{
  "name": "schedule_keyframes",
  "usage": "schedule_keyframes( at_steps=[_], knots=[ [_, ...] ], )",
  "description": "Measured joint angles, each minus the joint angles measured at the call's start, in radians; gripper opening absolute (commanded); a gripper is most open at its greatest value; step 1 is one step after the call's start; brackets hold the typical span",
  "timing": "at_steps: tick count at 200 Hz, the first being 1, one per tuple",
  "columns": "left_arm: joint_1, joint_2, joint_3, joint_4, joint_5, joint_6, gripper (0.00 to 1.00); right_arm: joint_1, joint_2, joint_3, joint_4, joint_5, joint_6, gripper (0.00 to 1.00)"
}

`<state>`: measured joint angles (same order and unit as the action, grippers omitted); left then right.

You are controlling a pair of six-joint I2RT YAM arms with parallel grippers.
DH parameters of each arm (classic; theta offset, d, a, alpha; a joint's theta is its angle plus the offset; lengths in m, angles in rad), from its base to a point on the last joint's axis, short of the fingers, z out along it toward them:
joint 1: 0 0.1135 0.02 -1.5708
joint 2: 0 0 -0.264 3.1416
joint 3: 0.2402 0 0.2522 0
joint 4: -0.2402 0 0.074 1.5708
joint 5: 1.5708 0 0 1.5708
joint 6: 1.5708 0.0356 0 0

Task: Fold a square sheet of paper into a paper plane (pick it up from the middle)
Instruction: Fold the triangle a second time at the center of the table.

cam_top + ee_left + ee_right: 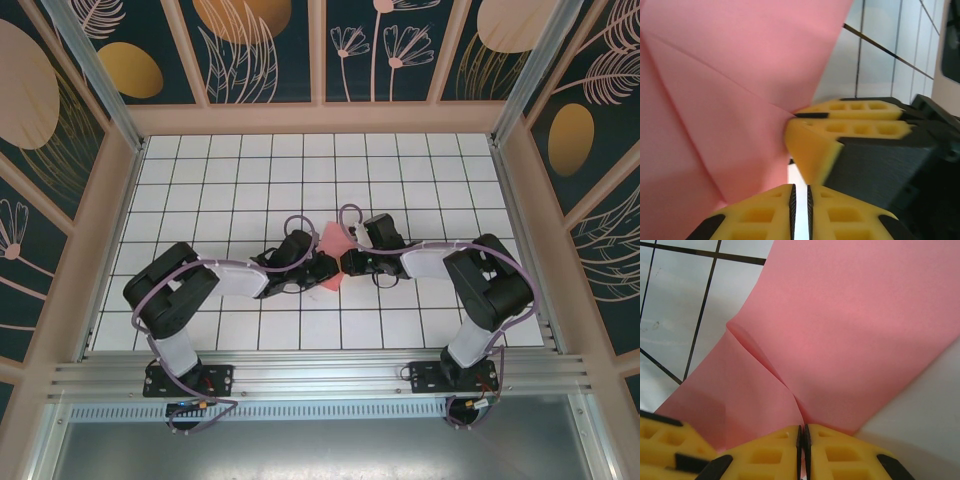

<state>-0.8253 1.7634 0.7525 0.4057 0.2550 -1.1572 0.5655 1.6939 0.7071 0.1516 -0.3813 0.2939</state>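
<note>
The right gripper [803, 432] is seen closed, its yellow fingers [765, 455] pressed together on a creased fold of the pink sheet of paper [855, 325], which runs straight into the seam between them. From the left wrist camera the same pair of fingers [860, 129] is shown from the side, pinched on a point of the sheet where several creases meet. The left gripper [800, 195] is drawn almost together, a thin slit being left between its yellow pads [760, 215] through which white can be seen. The sheet's lower edge is met by the top of one pad, but whether any paper is caught in the slit cannot be told. The sheet is held above the white grid-tiled table [400, 170] at the middle of the workspace, between the two wrists, and is marked by diagonal creases and a folded flap. In the overhead view the grippers are brought tip to tip at the centre, with pink showing above and just below the point where they meet. The left arm [235, 278] and the right arm [430, 262] are stretched inward from their bases by the aluminium rail [320, 372] at the near edge. The table is enclosed by dark panels [260, 45] painted with pale plants.
</note>
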Motion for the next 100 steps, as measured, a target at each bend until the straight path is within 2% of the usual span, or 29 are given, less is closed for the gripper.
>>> schedule_keyframes(
  at_steps=[100],
  knots=[
    [-0.020, 0.048, -0.023, 0.006, 0.003, -0.016, 0.16, 0.004, 0.005, 0.007, -0.002, 0.000, 0.000, 0.14]
  ],
)
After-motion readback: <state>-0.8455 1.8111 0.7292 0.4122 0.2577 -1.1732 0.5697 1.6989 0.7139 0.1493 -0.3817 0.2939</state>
